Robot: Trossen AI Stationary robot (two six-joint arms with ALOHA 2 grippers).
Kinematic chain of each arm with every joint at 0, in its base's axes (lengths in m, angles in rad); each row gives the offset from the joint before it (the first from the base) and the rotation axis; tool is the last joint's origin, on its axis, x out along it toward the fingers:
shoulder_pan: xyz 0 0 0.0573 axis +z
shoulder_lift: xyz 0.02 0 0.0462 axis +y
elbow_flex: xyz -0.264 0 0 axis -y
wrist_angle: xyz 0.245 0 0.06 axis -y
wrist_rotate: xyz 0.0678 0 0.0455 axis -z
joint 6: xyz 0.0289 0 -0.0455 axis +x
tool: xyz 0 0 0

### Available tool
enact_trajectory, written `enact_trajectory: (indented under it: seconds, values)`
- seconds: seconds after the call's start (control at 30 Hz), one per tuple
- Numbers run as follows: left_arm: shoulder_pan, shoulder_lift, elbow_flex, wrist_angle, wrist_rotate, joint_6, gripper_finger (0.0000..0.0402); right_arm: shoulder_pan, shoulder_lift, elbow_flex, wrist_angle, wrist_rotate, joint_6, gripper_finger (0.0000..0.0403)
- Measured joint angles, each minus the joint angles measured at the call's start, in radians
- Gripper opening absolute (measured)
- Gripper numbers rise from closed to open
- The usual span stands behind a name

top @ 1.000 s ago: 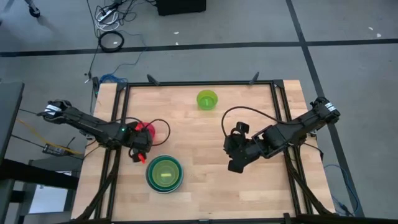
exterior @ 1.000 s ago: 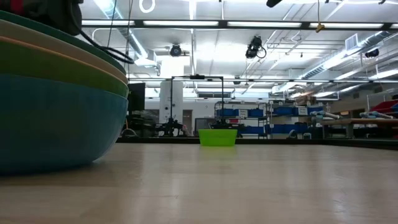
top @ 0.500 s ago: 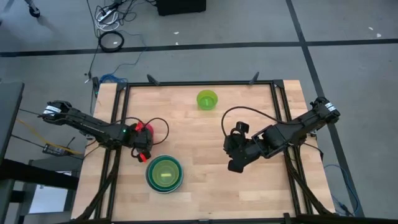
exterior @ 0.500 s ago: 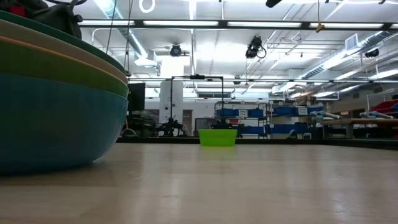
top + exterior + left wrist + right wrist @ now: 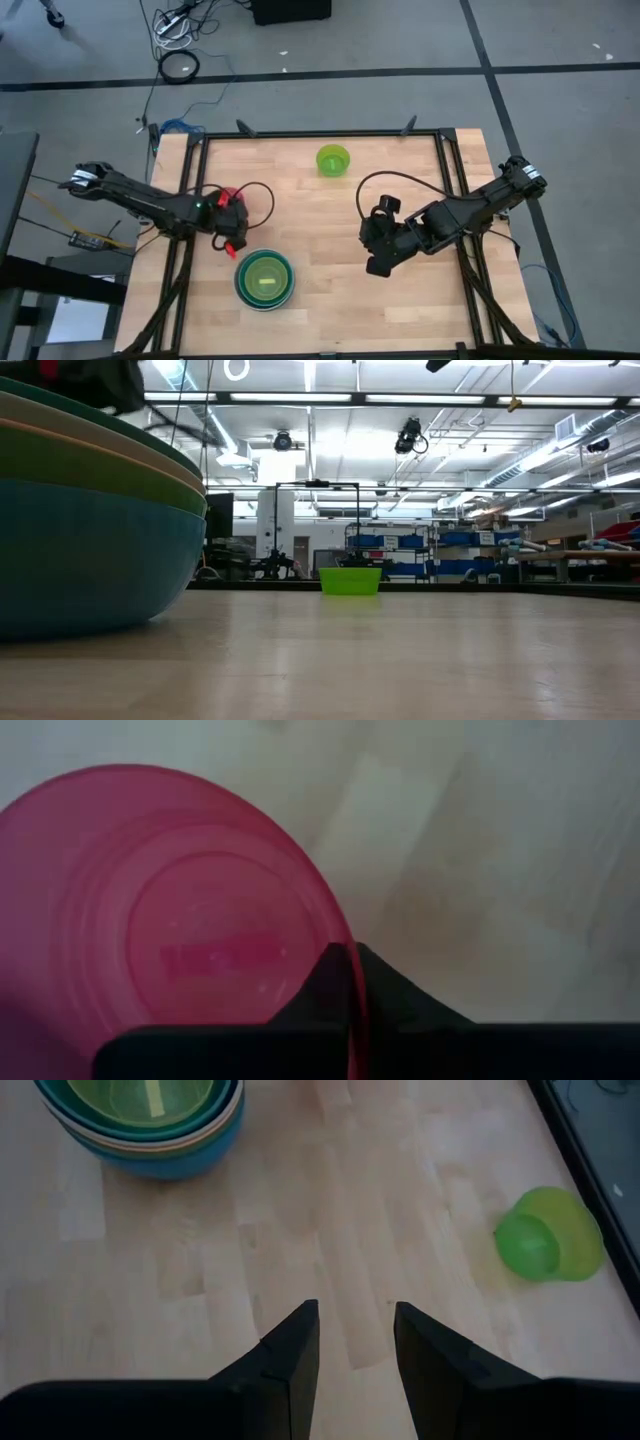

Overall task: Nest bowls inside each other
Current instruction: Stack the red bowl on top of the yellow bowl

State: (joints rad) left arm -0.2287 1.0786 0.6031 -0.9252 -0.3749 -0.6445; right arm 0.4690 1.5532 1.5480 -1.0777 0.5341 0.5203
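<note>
Left end effector (image 5: 236, 240) now clamped on pink bowl (image 5: 170, 930) rim, stack (image 5: 265, 279) at 5 o'clock from bowl; nesting next. Right end effector (image 5: 355, 1342) waits part-open, empty.

A pale wooden table (image 5: 320, 300) with a dark frame round its edge carries everything. Near the far edge, about midway across, a small lime green bowl (image 5: 333, 160) sits alone. Toward the near left stands a stack of nested bowls (image 5: 265, 279), blue outermost and green innermost. A pink-red bowl (image 5: 230, 203) is at the left side, just beyond the stack.
</note>
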Motion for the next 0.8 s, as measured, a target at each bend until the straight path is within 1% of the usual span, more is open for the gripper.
enact_trajectory:
  seconds: [0.13,0.23,0.33,0.4,0.47,0.57,0.6,0.7,0.8]
  values:
    - [0.0,0.0,0.131,-0.123,-0.078,0.008,0.0003,0.0,0.0,0.0,0.001,0.002,0.0,0.0118]
    - [-0.001,0.0,0.233,-0.12,-0.08,0.017,0.0004,0.0,0.0,0.0,0.002,0.002,0.0,0.0118]
    - [-0.019,-0.001,0.32,-0.075,-0.063,0.039,0.0004,0.0,0.0,0.0,0.003,0.001,0.0,0.0116]
    - [-0.04,0.0,0.362,-0.015,-0.024,0.068,0.0004,0.0,0.0,0.0,0.003,0.002,0.001,0.0114]
    - [-0.069,0.0,0.389,0.061,0.05,0.102,0.0004,0.0,0.0,0.0,0.002,0.011,0.012,0.0114]
    - [-0.132,0.017,0.403,0.185,0.196,0.124,0.0004,0.0,0.0,0.0,-0.01,0.047,0.046,0.0114]
    - [-0.16,0.03,0.405,0.216,0.221,0.124,0.0004,0.0,0.0,0.0,-0.018,0.055,0.055,0.0114]
    - [-0.246,0.079,0.404,0.26,0.242,0.081,0.0004,0.0,0.0,0.0,-0.03,0.074,0.064,0.0112]
    - [-0.313,0.148,0.404,0.259,0.259,-0.01,0.0004,0.0,0.0,0.0,-0.032,0.099,0.062,0.0109]
